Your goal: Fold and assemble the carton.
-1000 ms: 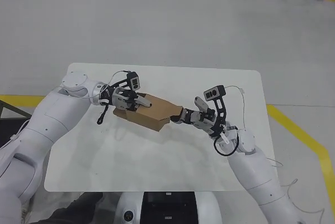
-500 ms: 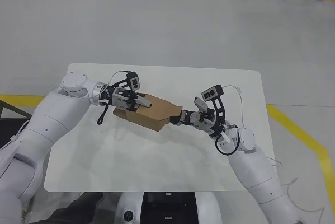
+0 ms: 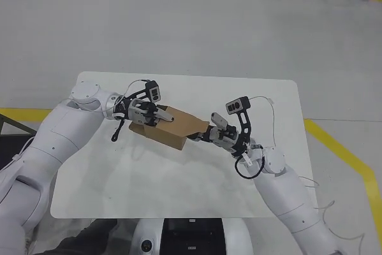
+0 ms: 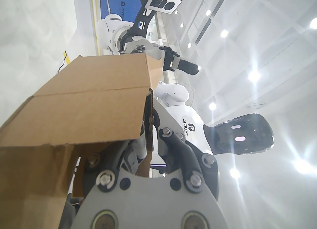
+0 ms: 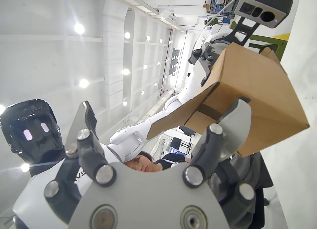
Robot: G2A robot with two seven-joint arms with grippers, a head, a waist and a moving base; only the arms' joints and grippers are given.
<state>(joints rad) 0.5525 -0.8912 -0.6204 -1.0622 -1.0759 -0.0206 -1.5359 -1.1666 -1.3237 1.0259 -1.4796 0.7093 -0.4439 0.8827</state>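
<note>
white table (image 3: 178, 185) has one brown carton (image 3: 175, 126) over its back half, well apart from both side edges, between two grippers: left gripper (image 3: 151, 115) clamped on the carton's left end, right gripper (image 3: 208, 129) spread open at its right end.

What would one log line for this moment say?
carton: end flap open | left gripper: shut on carton | right gripper: open, finger against carton

Count: 1 carton (image 3: 171, 126), centre of frame. 1 white table (image 3: 178, 185) under it. 2 grippers: left gripper (image 3: 157, 116) at the carton's left end in frame, right gripper (image 3: 206, 128) at its right end.
</note>
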